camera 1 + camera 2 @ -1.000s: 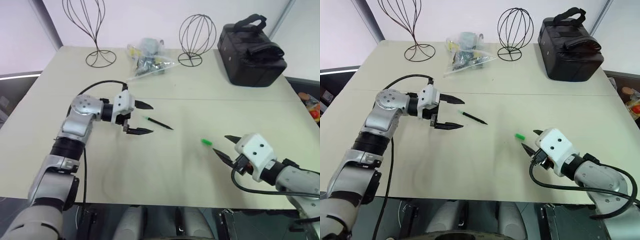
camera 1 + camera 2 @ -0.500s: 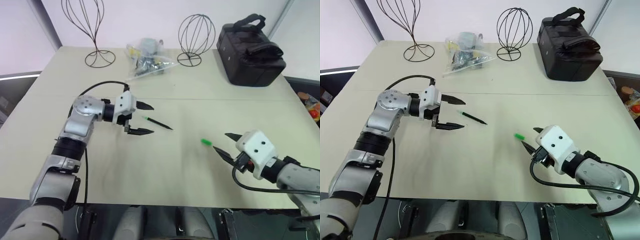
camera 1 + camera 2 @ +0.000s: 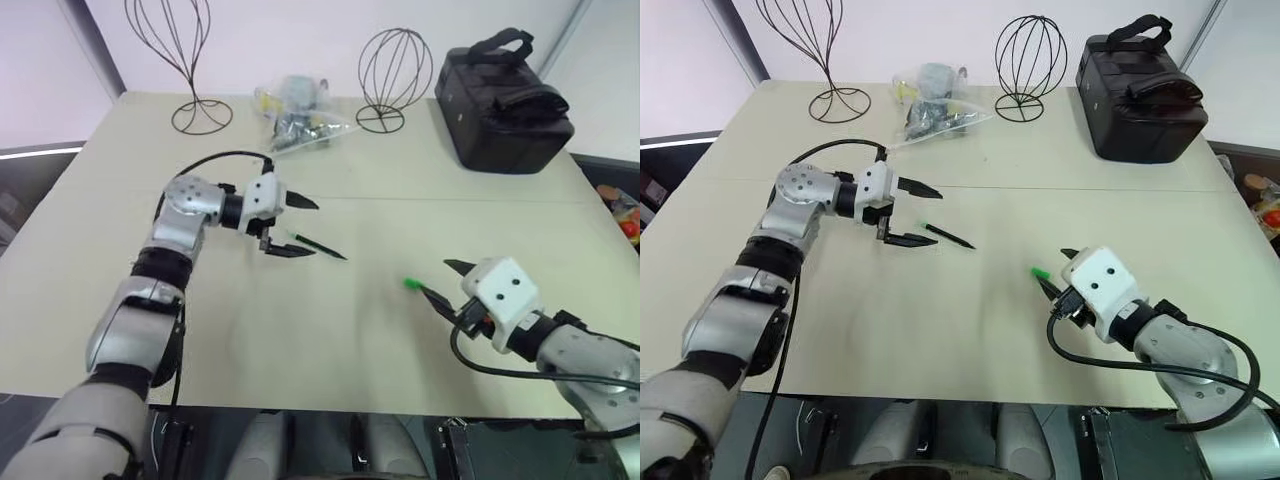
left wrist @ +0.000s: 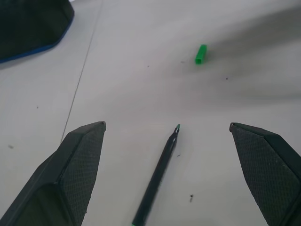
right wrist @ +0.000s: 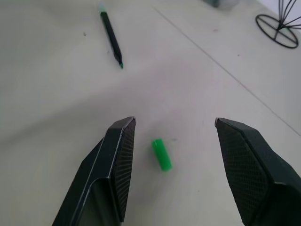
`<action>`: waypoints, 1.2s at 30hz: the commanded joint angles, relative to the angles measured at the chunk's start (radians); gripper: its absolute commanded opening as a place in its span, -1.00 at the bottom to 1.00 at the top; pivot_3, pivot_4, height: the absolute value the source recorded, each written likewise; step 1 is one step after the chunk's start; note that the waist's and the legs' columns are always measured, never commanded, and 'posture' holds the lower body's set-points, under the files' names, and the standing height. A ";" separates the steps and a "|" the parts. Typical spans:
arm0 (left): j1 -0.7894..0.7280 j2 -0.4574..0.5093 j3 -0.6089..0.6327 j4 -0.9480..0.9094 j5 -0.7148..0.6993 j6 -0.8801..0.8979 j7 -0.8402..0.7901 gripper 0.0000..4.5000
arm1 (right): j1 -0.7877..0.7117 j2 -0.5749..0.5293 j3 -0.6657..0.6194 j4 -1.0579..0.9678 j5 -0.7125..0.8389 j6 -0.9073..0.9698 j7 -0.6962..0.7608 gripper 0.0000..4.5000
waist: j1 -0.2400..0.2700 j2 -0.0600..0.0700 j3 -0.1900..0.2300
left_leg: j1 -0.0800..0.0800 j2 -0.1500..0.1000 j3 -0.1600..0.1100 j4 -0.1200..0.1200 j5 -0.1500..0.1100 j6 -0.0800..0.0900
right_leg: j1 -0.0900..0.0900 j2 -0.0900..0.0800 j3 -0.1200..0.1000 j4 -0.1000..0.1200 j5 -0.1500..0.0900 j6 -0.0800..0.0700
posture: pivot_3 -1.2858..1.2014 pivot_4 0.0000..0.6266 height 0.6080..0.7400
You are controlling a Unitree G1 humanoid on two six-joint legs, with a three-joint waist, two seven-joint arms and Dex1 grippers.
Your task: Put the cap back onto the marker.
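Uncapped marker [image 3: 318,246] at the middle of the surface [image 3: 300,350], between the spread-open left claw [image 3: 315,228]. Green cap [image 3: 411,284] toward the near right corner, between the open right claw [image 3: 435,278].

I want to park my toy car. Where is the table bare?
Free: the table's near strip between left gripper and right gripper, and the stretch between the marker and the black bag. Crowded: the far edge, with wire stands, plastic bag, black bag.
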 commanded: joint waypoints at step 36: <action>-0.207 -0.119 -0.072 0.446 0.426 0.036 0.178 0.96 | 0.054 0.139 0.159 -0.125 -0.200 -0.040 -0.252 0.23 | -0.019 -0.001 0.000 | 0.000 0.000 0.000 0.001 0.000 0.000 | -0.001 0.001 0.000 0.004 0.000 0.000 | 0.03 -0.52 1.00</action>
